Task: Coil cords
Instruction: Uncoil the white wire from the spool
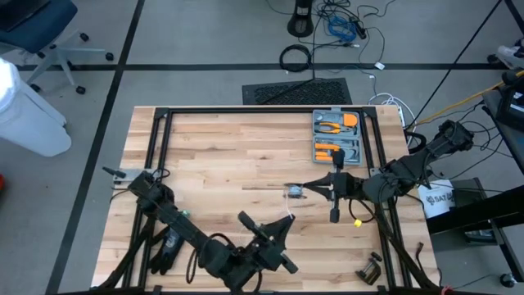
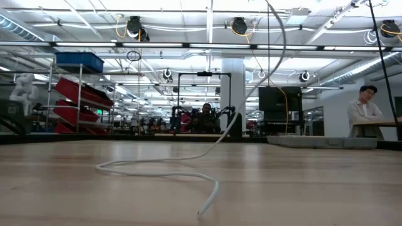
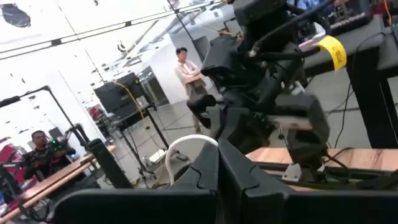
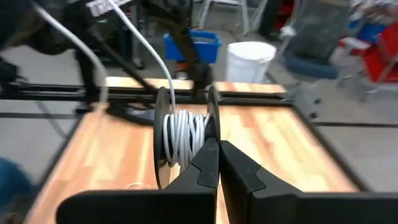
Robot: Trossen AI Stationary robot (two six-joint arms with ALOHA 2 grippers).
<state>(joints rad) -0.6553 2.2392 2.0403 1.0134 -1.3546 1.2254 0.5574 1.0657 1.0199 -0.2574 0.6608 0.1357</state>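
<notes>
So right now I've got the right gripper (image 4: 214, 152) clenched on a little spool (image 4: 185, 134) that already has several turns of the white cord (image 4: 181, 132) wrapped between its two dark discs, held up off the counter (image 1: 229, 156) about mid-table on the right side. The left gripper (image 3: 217, 163) looks clenched too, pinching the cord a bit further along, where it curves out white just past the fingers. The loose tail still lies on the counter in a wavy loop with its bare end (image 2: 206, 207) flat on the wood, and from there the cord climbs up out of the low view. My take on doing this bit well: keep light tension between the two grippers so each new turn lands in the groove between the discs instead of slipping over the edge, and feed from the left side in a steady circle around the spool. I'd go slow near the end so the tail doesn't whip or snag on the frame rails (image 1: 262, 110). Biggest risk I see is slack forming and a wrap popping off, so I'd watch the right wrist view closely.
</notes>
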